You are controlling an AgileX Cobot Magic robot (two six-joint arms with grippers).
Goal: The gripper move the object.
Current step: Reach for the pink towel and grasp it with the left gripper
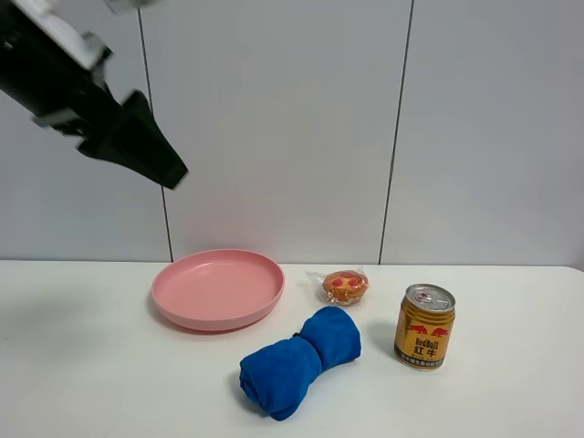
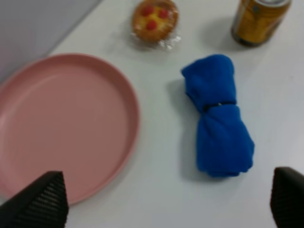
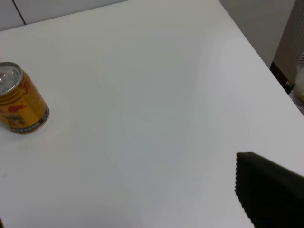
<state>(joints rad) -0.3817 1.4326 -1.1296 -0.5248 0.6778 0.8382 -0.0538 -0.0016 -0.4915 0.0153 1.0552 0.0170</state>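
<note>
My left gripper [image 1: 170, 172] hangs high above the table's left side, open and empty; in the left wrist view [image 2: 166, 199] its two fingertips stand wide apart above the table. Below it lie a pink plate [image 1: 217, 288] [image 2: 61, 118], empty, and a rolled blue towel [image 1: 297, 362] [image 2: 218, 118] in front of it. A wrapped muffin [image 1: 345, 286] [image 2: 154, 19] lies right of the plate. A gold Red Bull can [image 1: 424, 326] [image 2: 259, 19] [image 3: 19, 107] stands upright further right. My right gripper [image 3: 128, 199] is out of the exterior view, open, above bare table right of the can.
The white table [image 1: 82, 365] meets a grey panelled wall [image 1: 274, 128] at the back. Its right edge [image 3: 259, 59] shows in the right wrist view, with floor beyond.
</note>
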